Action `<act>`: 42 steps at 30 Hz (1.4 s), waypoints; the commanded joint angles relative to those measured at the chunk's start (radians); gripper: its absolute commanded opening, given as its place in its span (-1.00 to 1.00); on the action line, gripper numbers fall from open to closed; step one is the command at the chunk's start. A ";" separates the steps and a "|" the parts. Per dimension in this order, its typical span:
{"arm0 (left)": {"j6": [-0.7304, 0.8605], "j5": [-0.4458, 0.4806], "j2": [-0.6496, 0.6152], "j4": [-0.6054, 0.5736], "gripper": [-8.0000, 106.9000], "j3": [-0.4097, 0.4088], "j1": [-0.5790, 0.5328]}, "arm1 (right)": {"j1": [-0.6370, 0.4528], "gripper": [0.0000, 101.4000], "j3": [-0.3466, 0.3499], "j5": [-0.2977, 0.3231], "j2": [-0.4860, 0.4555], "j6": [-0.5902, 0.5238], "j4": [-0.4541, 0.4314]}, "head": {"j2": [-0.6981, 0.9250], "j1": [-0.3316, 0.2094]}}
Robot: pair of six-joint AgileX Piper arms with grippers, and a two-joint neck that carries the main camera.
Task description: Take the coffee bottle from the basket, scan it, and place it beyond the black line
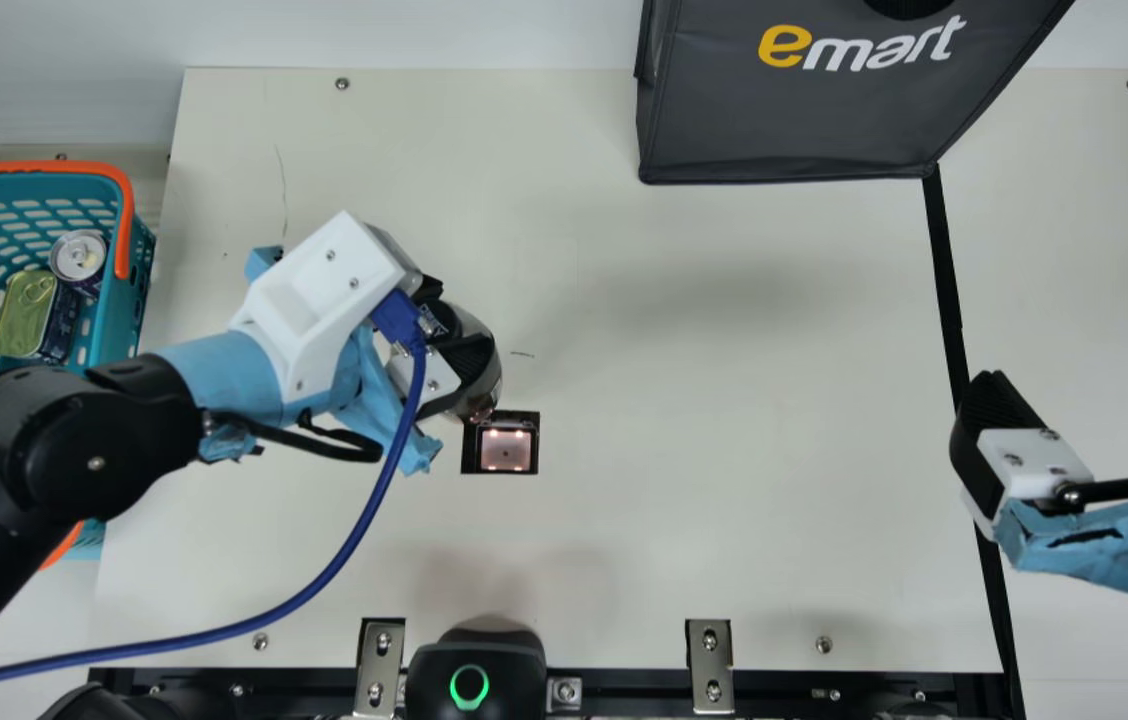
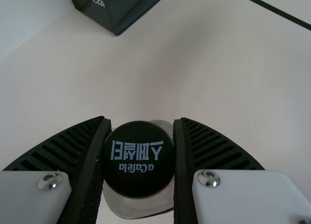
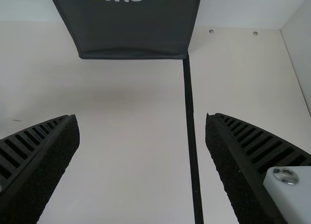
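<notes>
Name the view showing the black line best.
Main view: the black line shows longest, bag to bottom edge, the right gripper hiding part. Right wrist view: long stretch down from the bag. Left wrist view: short piece, upper right.

teal basket (image 1: 109, 335) with orange handle (image 1: 127, 215), cream table (image 1: 724, 400), dark grey bag (image 1: 784, 110), black line (image 1: 946, 270), blue cable (image 1: 349, 545)

A mock shop checkout: shopping basket (image 1: 109, 320), scanner window (image 1: 506, 447) and store bag (image 1: 784, 125).

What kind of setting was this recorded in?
Probably a mock store checkout: a shopping basket holding cans, a scanner window set into the table, and a dark shopping bag.
</notes>
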 commanded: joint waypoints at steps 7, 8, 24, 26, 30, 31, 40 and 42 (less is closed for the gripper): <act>0.210 0.046 0.013 -0.146 -0.68 0.003 0.041 | 0.000 0.79 0.000 0.000 0.000 0.000 0.000 | 0.002 -0.027; 0.232 0.053 0.015 -0.161 -0.68 0.003 0.046 | 0.000 0.79 0.000 0.000 0.000 0.000 0.000 | 0.002 -0.027; 0.578 0.168 0.058 -0.341 -0.68 0.008 0.136 | 0.000 0.79 0.000 -0.001 0.000 0.000 0.000 | 0.002 -0.027; 0.618 0.182 0.063 -0.357 -0.68 0.011 0.145 | 0.000 0.79 0.000 -0.001 0.000 0.000 0.000 | 0.002 -0.027; 0.696 0.213 0.071 -0.387 -0.68 0.021 0.167 | 0.000 0.79 0.000 -0.001 0.000 0.000 0.000 | 0.002 -0.027; 0.712 0.220 0.073 -0.393 -0.68 0.024 0.172 | 0.000 0.79 0.000 -0.001 0.000 0.000 0.000 | 0.002 -0.027; 0.824 0.274 0.083 -0.429 -0.68 0.044 0.204 | 0.000 0.79 0.000 -0.001 0.000 0.000 0.000 | 0.002 -0.027; 0.840 0.283 0.083 -0.433 -0.68 0.047 0.207 | 0.000 0.79 0.000 -0.001 0.000 0.000 0.000 | 0.002 -0.027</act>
